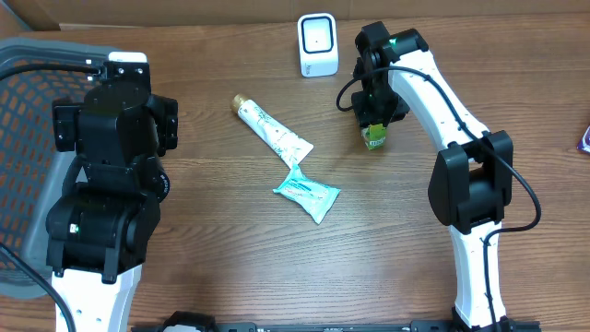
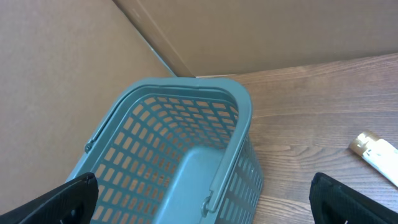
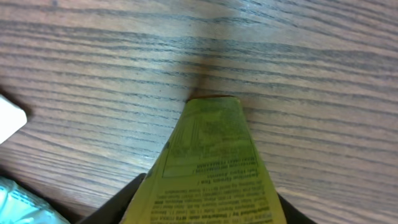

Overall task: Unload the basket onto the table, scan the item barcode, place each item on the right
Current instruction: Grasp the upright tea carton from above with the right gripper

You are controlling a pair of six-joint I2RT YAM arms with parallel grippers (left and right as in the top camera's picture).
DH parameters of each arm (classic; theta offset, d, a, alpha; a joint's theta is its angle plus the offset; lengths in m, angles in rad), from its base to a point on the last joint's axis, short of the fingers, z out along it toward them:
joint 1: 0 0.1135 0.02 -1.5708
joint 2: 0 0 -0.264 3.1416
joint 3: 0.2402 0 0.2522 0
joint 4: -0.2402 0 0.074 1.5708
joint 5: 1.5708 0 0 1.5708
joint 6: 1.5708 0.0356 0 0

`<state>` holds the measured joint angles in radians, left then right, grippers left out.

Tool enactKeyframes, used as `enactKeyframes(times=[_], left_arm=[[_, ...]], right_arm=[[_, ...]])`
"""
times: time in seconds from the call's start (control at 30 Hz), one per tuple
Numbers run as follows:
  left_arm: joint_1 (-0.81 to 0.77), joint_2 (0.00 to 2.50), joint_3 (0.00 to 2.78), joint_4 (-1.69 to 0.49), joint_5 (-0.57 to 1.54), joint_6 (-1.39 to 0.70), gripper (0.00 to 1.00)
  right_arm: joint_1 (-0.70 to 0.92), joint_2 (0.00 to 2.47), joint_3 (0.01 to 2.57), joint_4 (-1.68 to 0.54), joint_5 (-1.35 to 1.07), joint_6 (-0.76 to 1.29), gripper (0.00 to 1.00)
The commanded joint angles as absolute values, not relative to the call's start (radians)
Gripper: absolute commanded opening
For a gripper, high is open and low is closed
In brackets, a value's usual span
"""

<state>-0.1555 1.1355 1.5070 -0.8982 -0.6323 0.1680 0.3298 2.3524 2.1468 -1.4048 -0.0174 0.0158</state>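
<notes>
A small green box [image 1: 374, 137] with printed text stands on the wooden table, right of centre. My right gripper [image 1: 373, 122] comes down on it from above. In the right wrist view the dark fingers [image 3: 121, 199] press both sides of the green box [image 3: 211, 155], its far end resting on the table. The white barcode scanner [image 1: 318, 44] stands at the back, left of this arm. My left gripper [image 2: 202, 202] is wide open above the teal basket [image 2: 242, 118], with nothing between its fingers.
A white tube [image 1: 270, 131] with a gold cap and a teal packet [image 1: 307, 193] lie mid-table. The grey-teal basket [image 1: 18, 55] fills the far left under the left arm. A purple item [image 1: 584, 138] shows at the right edge.
</notes>
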Motion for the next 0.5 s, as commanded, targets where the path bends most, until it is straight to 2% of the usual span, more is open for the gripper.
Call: enactKeyframes(times=[0.0, 0.47], left_arm=[[-0.156, 1.139, 1.508, -0.894, -0.631, 0.176, 1.0], [-0.156, 1.139, 1.508, -0.894, -0.631, 0.176, 1.0]], right_arm=[[0.337, 2.402, 2.153, -1.412, 0.003, 0.007, 0.44], [0.337, 2.401, 2.181, -1.456, -0.001, 0.008, 0.25]])
